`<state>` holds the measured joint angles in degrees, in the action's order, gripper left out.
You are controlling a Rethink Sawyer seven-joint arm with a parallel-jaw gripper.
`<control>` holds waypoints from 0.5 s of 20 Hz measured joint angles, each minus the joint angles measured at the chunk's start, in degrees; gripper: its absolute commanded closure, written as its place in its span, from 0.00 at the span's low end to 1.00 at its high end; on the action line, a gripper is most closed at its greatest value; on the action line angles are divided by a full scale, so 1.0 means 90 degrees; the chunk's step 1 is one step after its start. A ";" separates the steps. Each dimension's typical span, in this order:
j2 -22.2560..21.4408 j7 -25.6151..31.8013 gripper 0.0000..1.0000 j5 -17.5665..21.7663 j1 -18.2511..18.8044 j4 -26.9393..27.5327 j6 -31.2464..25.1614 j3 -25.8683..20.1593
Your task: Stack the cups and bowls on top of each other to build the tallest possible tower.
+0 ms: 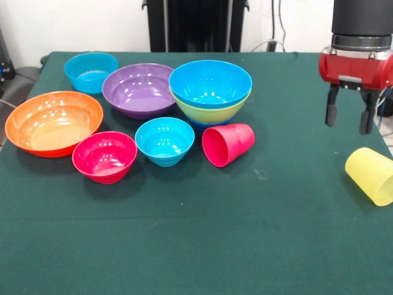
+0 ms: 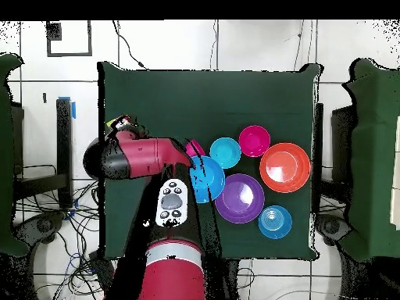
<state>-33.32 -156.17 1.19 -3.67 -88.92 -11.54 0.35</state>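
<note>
My gripper (image 1: 349,117) hangs open and empty at the right, above and a little behind the yellow cup (image 1: 371,175), which lies on its side near the table's right edge. The red-pink cup (image 1: 228,144) lies on its side mid-table. Just behind it, a bright blue bowl (image 1: 210,83) sits nested in a lime green bowl (image 1: 214,111). Loose bowls stand to the left: purple (image 1: 140,89), small blue (image 1: 91,72), orange (image 1: 54,121), pink-red (image 1: 104,155) and cyan (image 1: 164,140). In the overhead view my arm (image 2: 129,156) hides the gripper and part of the bright blue bowl (image 2: 209,180).
The green table (image 1: 196,246) has bare cloth across the front and between the red-pink cup and the yellow cup. The robot's pedestal (image 1: 195,24) stands behind the bowls. Cables lie off the table's edges in the overhead view.
</note>
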 measured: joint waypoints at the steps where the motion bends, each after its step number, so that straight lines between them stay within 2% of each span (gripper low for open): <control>1: -0.0080 0.0000 0.00 -0.0014 0.0047 0.0000 0.0000 -0.0026; 10: -0.0267 0.0000 0.00 -0.0190 0.0020 0.0118 0.0000 -0.0034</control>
<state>-35.72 -156.17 -0.51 -3.49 -87.86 -11.54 0.05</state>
